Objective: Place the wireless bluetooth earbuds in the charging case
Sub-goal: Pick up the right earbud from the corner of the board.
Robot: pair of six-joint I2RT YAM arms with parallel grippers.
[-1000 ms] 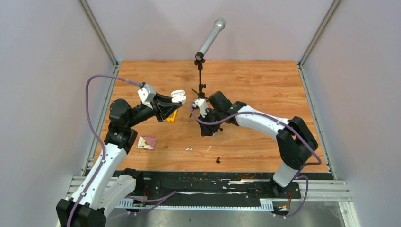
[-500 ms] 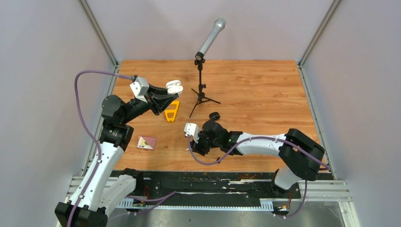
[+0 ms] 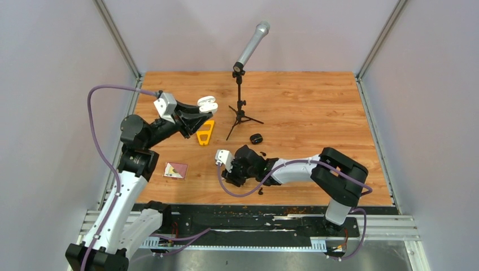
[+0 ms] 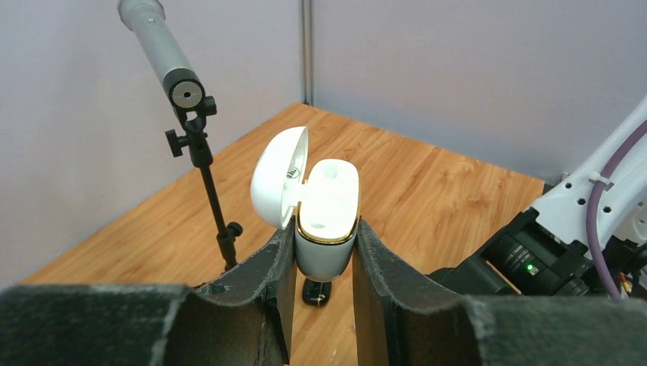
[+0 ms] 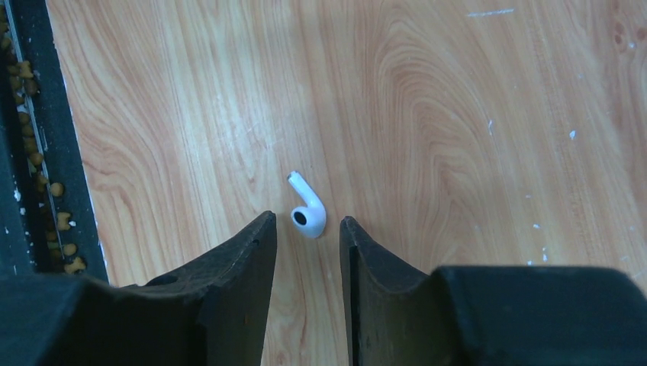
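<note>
My left gripper [image 4: 323, 227] is shut on the white charging case [image 4: 326, 221] and holds it upright above the table, with its lid [image 4: 278, 179] swung open. From above, the case [image 3: 207, 103] shows at the left middle. My right gripper [image 5: 307, 223] is open, pointing down at the wood. One white earbud [image 5: 307, 210] with a short stem lies on the table just at its fingertips, touching neither. A black earbud [image 3: 261, 191] lies near the front edge. In the top view my right gripper [image 3: 229, 177] hides the white earbud.
A black case [image 3: 256, 138] sits shut on the table at the middle. A microphone on a tripod stand [image 3: 240, 107] stands at the back centre. An orange piece [image 3: 205, 132] and a small card [image 3: 175, 170] lie on the left. A black rail [image 5: 23, 152] runs along the front edge.
My right arm swung from the table's middle toward the front edge and came down over the white earbud. My left arm drew back left a little with the case.
</note>
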